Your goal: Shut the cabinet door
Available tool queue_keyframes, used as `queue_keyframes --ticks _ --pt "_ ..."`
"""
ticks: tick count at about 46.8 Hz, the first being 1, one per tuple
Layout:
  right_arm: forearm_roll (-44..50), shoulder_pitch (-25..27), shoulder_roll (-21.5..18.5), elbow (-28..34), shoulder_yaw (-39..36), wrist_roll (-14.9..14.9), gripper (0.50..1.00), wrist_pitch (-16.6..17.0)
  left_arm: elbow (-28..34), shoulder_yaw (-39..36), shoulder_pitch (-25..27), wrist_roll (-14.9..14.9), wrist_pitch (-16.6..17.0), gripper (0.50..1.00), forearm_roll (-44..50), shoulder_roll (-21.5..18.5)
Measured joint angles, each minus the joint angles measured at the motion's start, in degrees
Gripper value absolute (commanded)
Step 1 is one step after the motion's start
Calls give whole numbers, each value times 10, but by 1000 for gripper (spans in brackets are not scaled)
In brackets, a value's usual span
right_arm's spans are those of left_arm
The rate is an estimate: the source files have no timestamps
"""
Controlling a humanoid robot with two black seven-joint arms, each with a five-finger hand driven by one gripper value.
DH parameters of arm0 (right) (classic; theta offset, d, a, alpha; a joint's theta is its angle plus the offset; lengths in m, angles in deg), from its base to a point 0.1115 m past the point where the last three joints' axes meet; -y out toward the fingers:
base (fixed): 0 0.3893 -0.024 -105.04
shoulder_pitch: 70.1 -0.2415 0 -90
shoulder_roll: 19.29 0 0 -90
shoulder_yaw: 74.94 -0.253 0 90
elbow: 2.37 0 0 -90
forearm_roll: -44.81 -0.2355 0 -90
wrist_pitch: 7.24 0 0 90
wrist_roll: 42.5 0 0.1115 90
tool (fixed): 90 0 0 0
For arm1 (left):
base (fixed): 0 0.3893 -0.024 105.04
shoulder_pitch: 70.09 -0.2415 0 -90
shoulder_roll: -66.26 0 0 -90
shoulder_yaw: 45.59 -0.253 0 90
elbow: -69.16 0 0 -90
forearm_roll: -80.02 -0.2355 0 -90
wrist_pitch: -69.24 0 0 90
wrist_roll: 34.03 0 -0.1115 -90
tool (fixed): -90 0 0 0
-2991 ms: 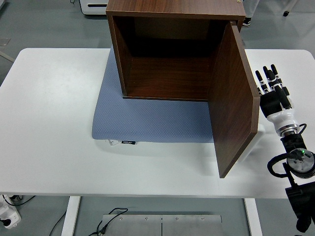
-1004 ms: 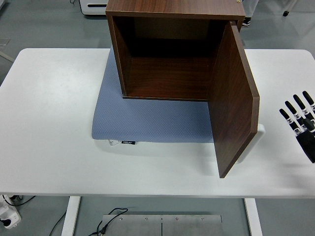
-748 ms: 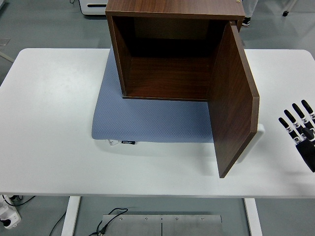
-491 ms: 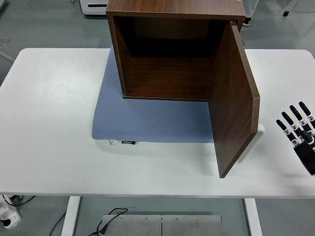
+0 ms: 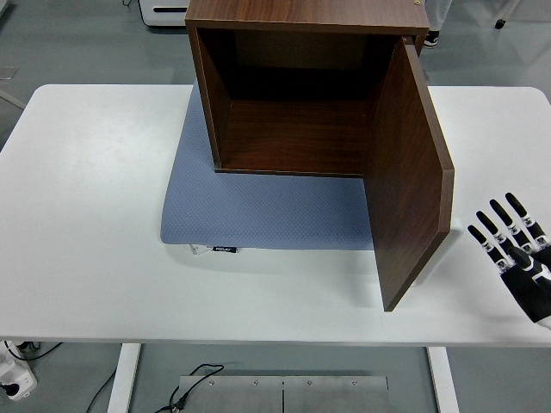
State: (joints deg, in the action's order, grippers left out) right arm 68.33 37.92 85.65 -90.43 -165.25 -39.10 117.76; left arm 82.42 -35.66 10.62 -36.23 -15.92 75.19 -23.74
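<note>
A dark brown wooden cabinet (image 5: 301, 86) stands on a blue-grey mat (image 5: 258, 211) at the back of the white table (image 5: 86, 215). Its inside holds nothing. The door (image 5: 409, 172), hinged on the right side, swings out wide toward the table's front. My right hand (image 5: 508, 237) hovers over the table near the right edge, to the right of the door's free edge and apart from it, with its fingers straight and spread, holding nothing. The left arm does not show.
A white appliance (image 5: 164, 10) sits on the floor beyond the table's far edge. Cables and a power strip (image 5: 13, 374) lie on the floor at the lower left, under the table.
The right hand, up beside the door three seconds ago, dropped toward the right edge and over the last second has crept left and down toward the door's lower corner. The door has not moved.
</note>
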Motion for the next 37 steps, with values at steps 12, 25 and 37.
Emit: queue_keyframes --ticks 12,25,37 --pt "43 -1 -25 -6 27 0 1000 0 0 0 0 0 0 1000 0 0" --pt "67 -4 -35 -11 50 0 1000 0 0 0 0 0 0 1000 0 0" --pt "76 -8 -36 -13 60 0 1000 0 0 0 0 0 0 1000 0 0"
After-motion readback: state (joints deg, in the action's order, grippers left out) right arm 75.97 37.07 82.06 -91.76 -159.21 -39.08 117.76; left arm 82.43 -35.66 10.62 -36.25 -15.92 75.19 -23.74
